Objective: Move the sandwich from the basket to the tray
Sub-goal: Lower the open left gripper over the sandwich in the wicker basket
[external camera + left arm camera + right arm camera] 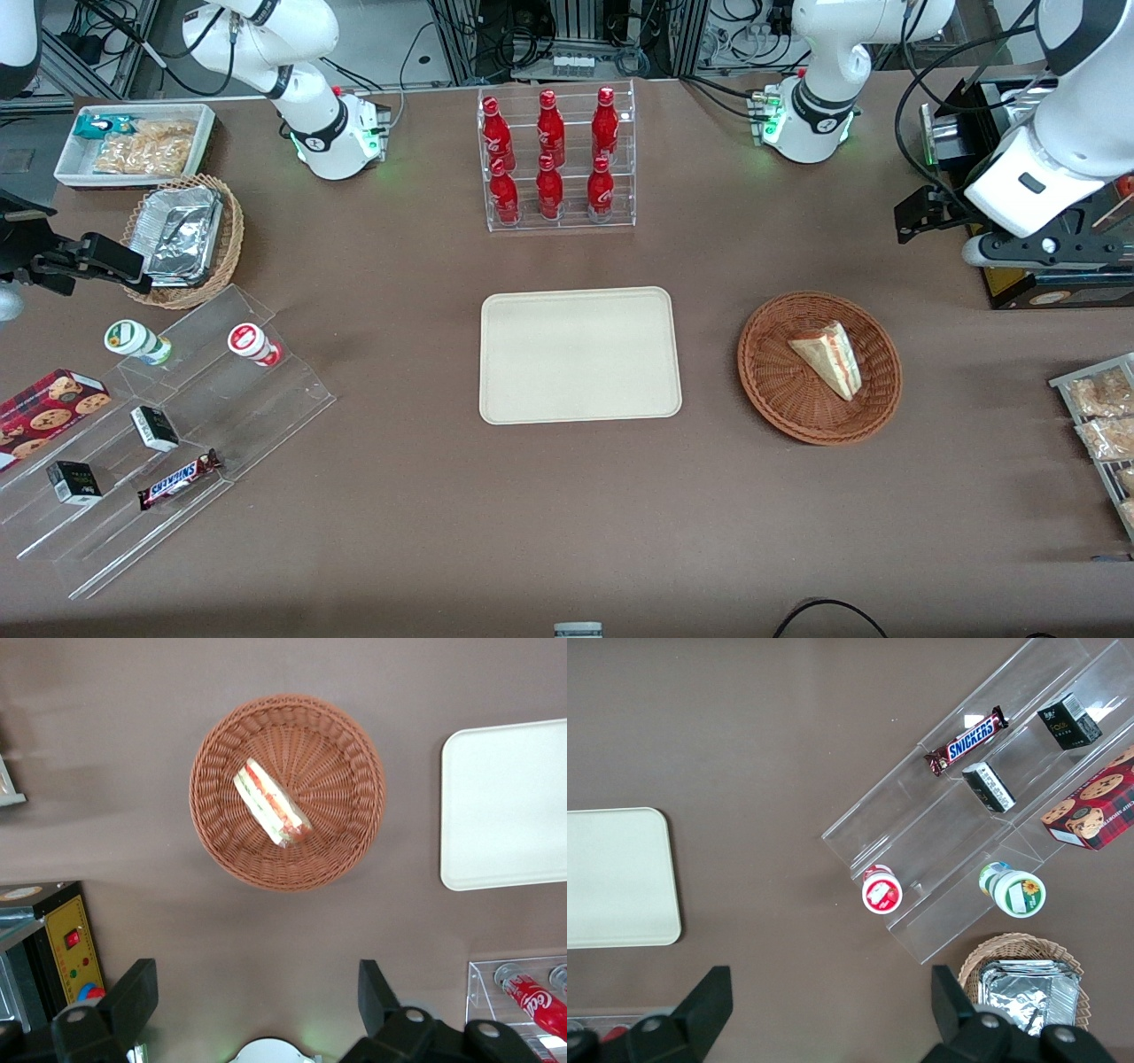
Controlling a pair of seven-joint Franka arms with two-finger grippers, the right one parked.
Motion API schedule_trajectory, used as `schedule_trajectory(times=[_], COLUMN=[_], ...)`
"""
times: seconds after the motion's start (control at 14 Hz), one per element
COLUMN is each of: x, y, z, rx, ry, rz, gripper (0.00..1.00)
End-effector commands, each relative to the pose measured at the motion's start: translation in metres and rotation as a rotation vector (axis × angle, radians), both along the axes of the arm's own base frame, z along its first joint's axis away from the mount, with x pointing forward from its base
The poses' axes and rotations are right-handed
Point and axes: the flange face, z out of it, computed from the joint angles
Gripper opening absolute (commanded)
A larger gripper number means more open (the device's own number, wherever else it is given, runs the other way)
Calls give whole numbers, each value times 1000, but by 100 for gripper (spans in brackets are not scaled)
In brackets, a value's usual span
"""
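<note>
Snickers bar (179, 478) on the clear stepped rack (159, 425) sits closest to the front camera, toward the parked arm's end of the surface (567, 532). Irrelevant to my job. Front view: tray (580, 354) mid-surface, bare. Basket (819, 367) beside it, toward my end. Sandwich (830, 357) lies in the basket, long axis diagonal, filling edge facing my side. My tool (930, 213) hangs raised above the surface, farther from the camera than the basket and further toward my end, well apart from the sandwich. Forearm angled down and inward, wrist roughly level. Bottle rack (558, 159) stands farther from the camera than the tray, out of my path.

Wrist view: my tool (257, 997) is spread wide, both fingers (133, 997) in shot, nothing between them. Basket (287, 792) rim fully visible; sandwich (271, 803) near its middle, wedge running diagonally. Tray (505, 806) corner shows beside the basket.

Judgement: grasp not started. Next move means travelling over the basket, descending, and rotating the wrist so the fingers close across the wedge's short width, not along its length.
</note>
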Motion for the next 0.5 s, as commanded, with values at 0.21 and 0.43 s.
schedule_trajectory(times=[0.21, 0.43], x=[10, 24], y=[0, -4], z=[-45, -116], rx=[4, -10], ry=[115, 142], rz=[5, 11], gripper=[100, 100])
